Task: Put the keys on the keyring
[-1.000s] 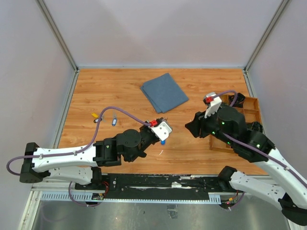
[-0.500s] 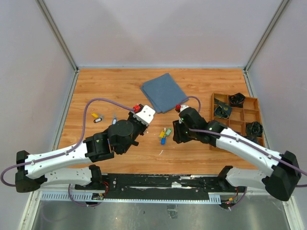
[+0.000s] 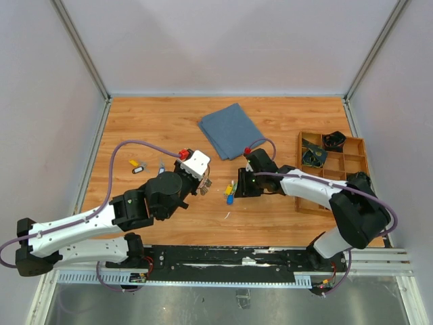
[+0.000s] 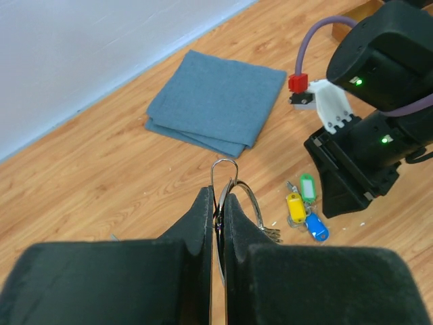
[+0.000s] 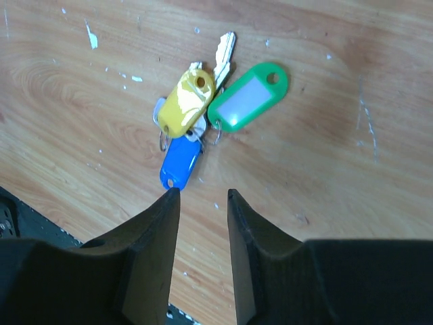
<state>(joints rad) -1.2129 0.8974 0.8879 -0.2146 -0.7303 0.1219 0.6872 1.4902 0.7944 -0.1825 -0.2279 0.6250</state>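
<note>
I can read no text, brand, number or sign anywhere; the green key tag (image 5: 247, 101) carries only a blank label window.

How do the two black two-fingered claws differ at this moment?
Grip: the left gripper is pinched shut on the thin silver wire keyring; the right gripper has its fingers apart and holds nothing.
Place: the left gripper is off to one side of the keys with yellow, green and blue plastic tags; the right gripper points straight at them.
Shared: both are black and are over the wooden table.
</note>
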